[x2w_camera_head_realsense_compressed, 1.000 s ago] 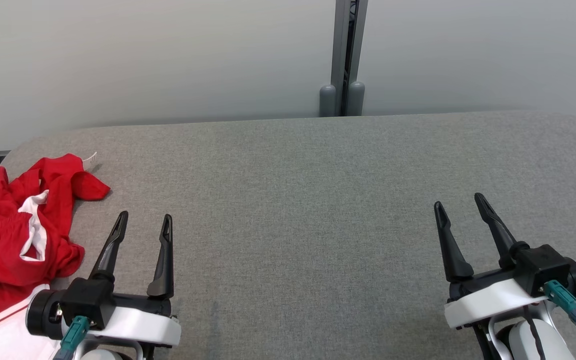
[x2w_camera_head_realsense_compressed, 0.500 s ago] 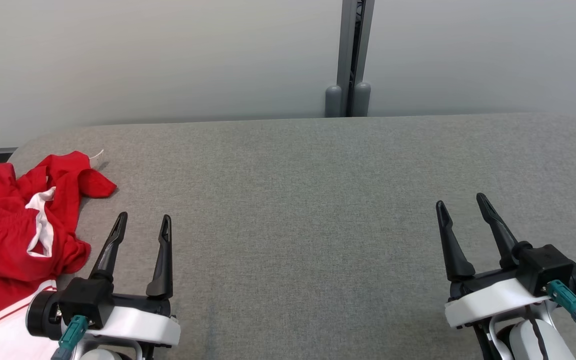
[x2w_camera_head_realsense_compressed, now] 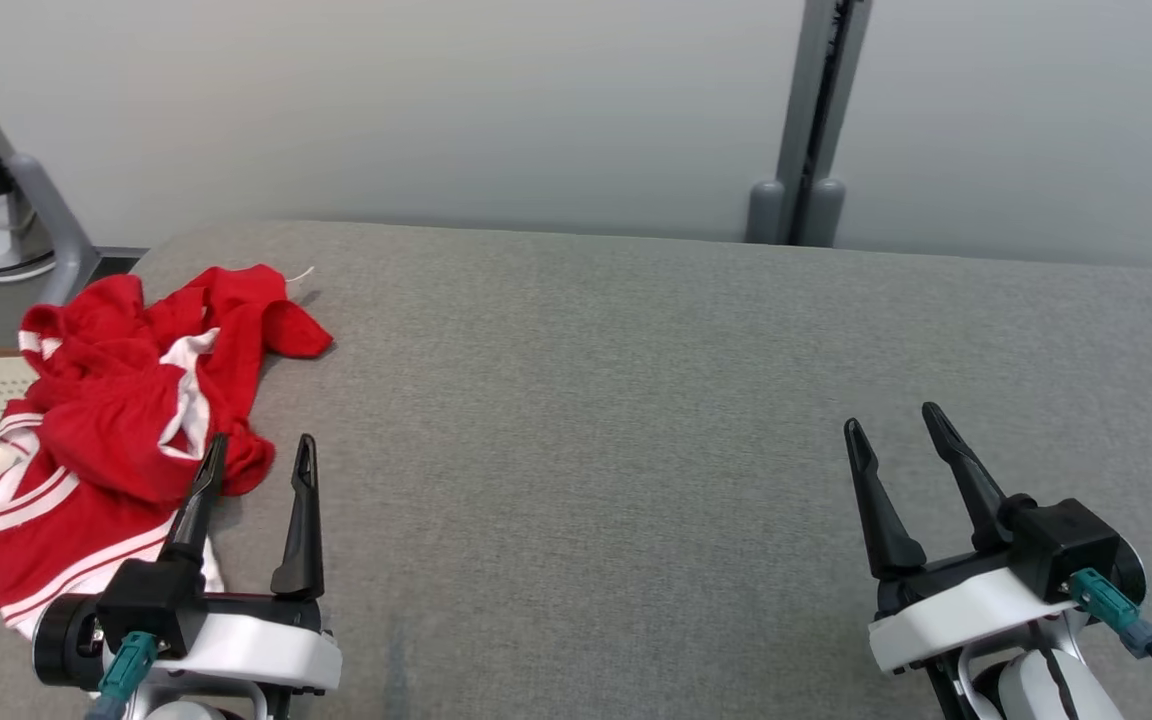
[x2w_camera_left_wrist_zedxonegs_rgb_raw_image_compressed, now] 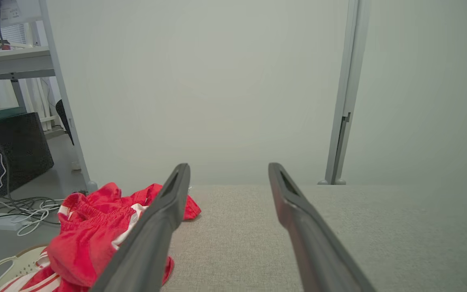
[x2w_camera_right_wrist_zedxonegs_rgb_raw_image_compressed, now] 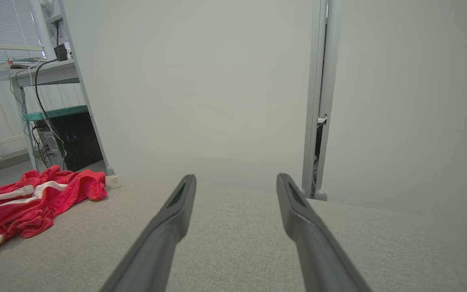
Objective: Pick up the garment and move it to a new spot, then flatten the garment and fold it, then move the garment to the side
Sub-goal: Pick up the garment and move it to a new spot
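The left gripper [x2w_camera_head_realsense_compressed: 261, 442], at the lower left of the head view, has its fingers spread and empty. One tip overlaps the edge of the crumpled red-and-white garment [x2w_camera_head_realsense_compressed: 116, 420] heaped at the left end of the grey desk [x2w_camera_head_realsense_compressed: 586, 380]. At lower right, the right gripper [x2w_camera_head_realsense_compressed: 890, 417] is likewise spread with nothing held, well apart from the garment.

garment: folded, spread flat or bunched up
Bunched up. The garment lies in a crumpled red-and-white heap at the table's left edge, layers twisted over each other, with no flat panel or neat fold.
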Controlling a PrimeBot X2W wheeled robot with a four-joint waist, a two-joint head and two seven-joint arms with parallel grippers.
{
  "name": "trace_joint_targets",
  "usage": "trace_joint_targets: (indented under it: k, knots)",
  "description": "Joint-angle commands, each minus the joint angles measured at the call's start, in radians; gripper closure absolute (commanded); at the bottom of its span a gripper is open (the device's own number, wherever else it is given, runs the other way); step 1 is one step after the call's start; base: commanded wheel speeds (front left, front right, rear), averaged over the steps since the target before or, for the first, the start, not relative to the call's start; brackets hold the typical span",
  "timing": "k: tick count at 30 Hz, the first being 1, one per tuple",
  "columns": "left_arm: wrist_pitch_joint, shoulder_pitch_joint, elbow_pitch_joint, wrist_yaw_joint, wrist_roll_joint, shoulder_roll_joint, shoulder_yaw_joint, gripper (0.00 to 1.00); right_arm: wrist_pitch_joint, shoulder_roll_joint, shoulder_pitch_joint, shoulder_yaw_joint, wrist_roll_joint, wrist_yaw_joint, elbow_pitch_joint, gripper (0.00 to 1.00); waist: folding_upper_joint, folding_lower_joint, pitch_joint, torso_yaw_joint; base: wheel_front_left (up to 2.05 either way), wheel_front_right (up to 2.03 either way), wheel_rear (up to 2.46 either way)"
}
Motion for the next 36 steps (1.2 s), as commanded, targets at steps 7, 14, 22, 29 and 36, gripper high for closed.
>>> trace_joint_targets:
  k: [7,14,22,29,36]
  knots:
    - [-0.005,-0.014,0.014,0.008,-0.011,0.004,0.015,0.00,-0.005,-0.007,0.003,0.013,0.018,0.002,0.006,0.00,0.0000,0.0000,-0.002,0.164,0.00,0.00,0.00]
    - [-0.004,0.000,0.027,0.014,-0.024,0.004,0.044,0.00,-0.005,-0.007,0.004,0.035,0.038,0.002,0.015,0.00,0.0000,0.0000,-0.012,0.284,0.00,0.00,0.00]
    - [-0.004,0.018,0.055,0.002,-0.043,0.004,0.073,0.00,-0.005,-0.007,0.014,0.049,0.063,0.002,0.015,0.00,0.0000,0.0000,-0.025,0.366,0.00,0.00,0.00]
    - [-0.004,0.017,0.057,-0.012,-0.035,0.004,0.113,0.00,-0.005,-0.007,-0.006,0.074,0.079,0.002,0.024,0.00,0.0000,0.0000,-0.023,0.374,0.00,0.00,0.00]
    - [-0.004,0.005,0.093,-0.042,-0.102,0.005,0.108,0.00,-0.005,-0.007,-0.001,0.080,0.091,0.002,0.021,0.00,0.0000,0.0000,-0.026,0.365,0.00,0.00,0.00]
